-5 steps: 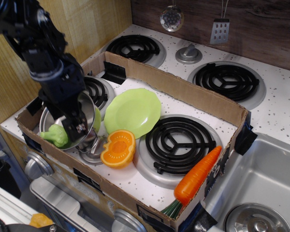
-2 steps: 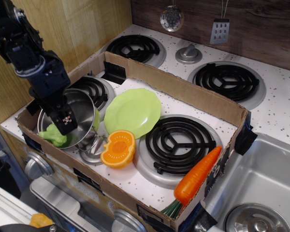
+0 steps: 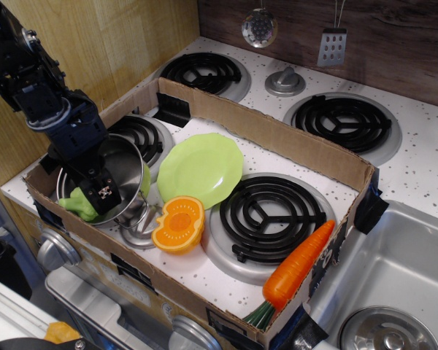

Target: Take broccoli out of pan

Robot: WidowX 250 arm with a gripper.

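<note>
Broccoli [image 3: 77,205] is resting on the rim of the pan [image 3: 128,166], at its front-left edge, partly covered by the gripper [image 3: 102,194]. The gripper is reaching down into the pan right beside the broccoli; whether its fingers are spread or pinching cannot be told. Just right of the pan a green plate [image 3: 201,168] is leaning, with an orange half-pumpkin [image 3: 179,224] in front of it. A carrot [image 3: 298,265] is lying far right, inside the cardboard box [image 3: 277,143].

No text, label, brand or number is legible anywhere in this view of the stove.
</note>
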